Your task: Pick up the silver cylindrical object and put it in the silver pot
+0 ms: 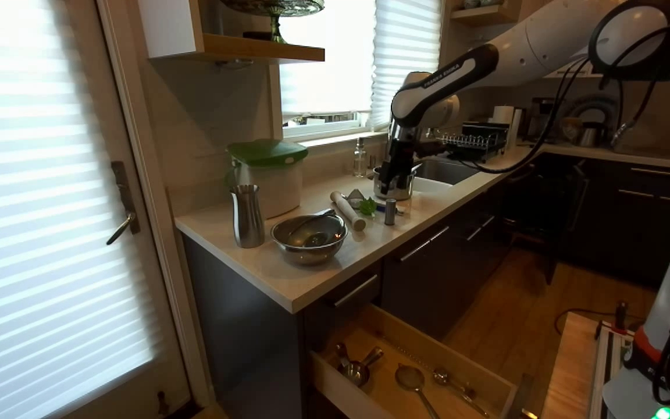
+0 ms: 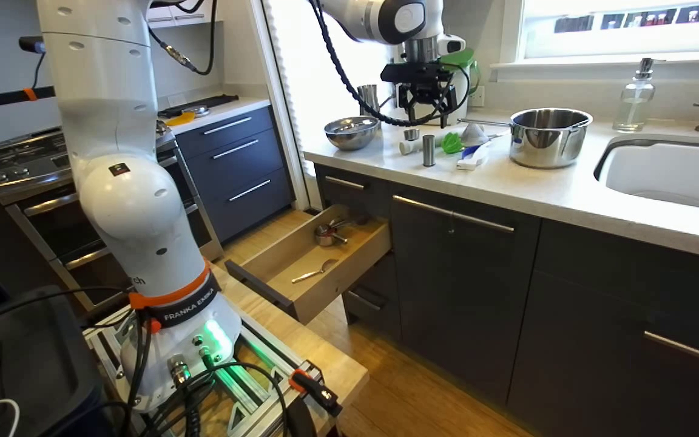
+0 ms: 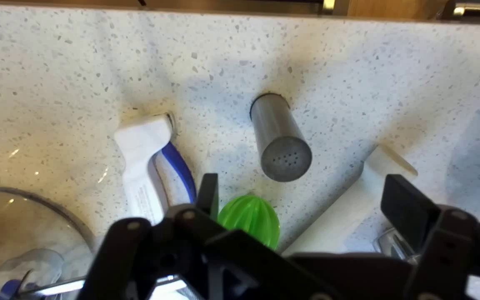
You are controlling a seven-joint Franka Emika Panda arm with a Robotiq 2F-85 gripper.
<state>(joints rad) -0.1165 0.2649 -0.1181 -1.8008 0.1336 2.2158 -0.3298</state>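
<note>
"FRANKA EMIKA" reads along the arm link [image 1: 444,80] and on the base [image 2: 175,335], with "ch" above the orange band [image 2: 173,297]. Print on the white-and-blue tool [image 3: 141,175] is illegible.

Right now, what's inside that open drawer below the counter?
In an exterior view, the drawer holds small handled metal cups, a round strainer and another long-handled utensil. Anything farther back, inside the cabinet, is covered and cannot be seen.

Claw [image 2: 428,120] above counter [image 2: 501,177], silver cylinder [image 2: 428,150] upright, pot [image 2: 545,146] beside sink [image 2: 659,169]
</note>
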